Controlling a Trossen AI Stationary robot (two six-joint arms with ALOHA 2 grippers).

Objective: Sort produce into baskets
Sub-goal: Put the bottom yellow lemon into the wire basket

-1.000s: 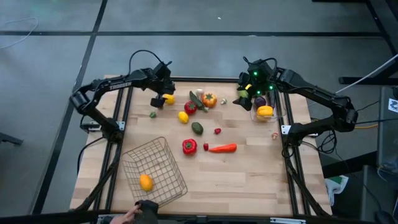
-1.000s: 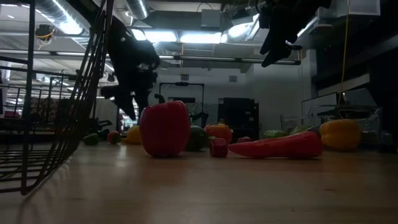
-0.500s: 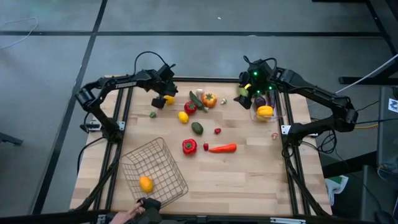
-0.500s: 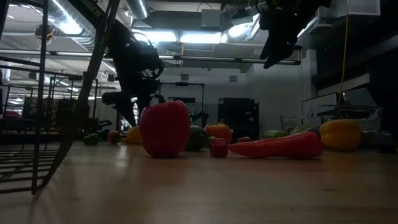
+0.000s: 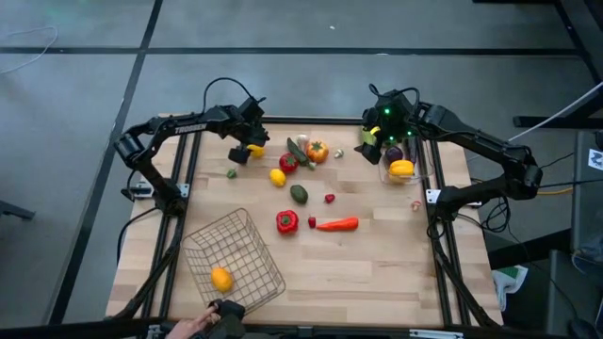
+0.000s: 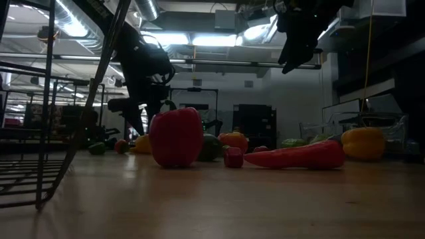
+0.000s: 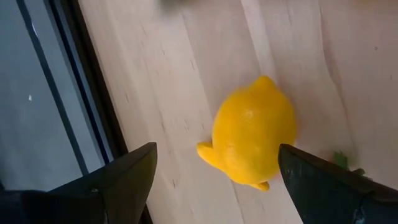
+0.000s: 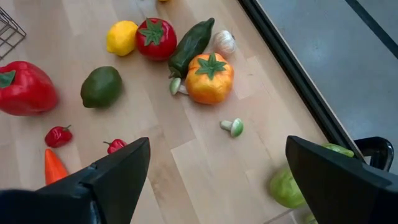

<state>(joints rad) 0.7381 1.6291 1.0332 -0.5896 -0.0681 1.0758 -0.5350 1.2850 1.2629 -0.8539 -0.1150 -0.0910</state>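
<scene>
My left gripper point(image 5: 246, 148) is open and low over a yellow toy fruit point(image 7: 252, 140) at the table's far left. Its fingers point(image 7: 127, 177) stand on either side of the fruit without touching it, and the fruit lies on its side on the wood. My right gripper point(image 5: 376, 141) is open and empty, up in the air point(image 6: 295, 56) beside the clear bin point(image 5: 420, 162), which holds a yellow pepper point(image 5: 401, 169) and a purple eggplant point(image 5: 394, 153). The wire basket point(image 5: 247, 247) at the near left holds one orange fruit point(image 5: 220, 278).
Loose produce lies mid-table: a tomato point(image 5: 288, 162), a lemon point(image 5: 277, 177), an orange pepper point(image 5: 317, 151), a green fruit point(image 5: 299, 194), a red pepper point(image 5: 286, 221) and a long red piece point(image 5: 336, 224). A person's hand point(image 5: 193, 325) is at the basket's near corner. The near right is bare wood.
My left gripper has gone a little toward the table's right edge and down toward the yellow fruit. The wire basket has shifted slightly at the near edge, where the person's hand is.
</scene>
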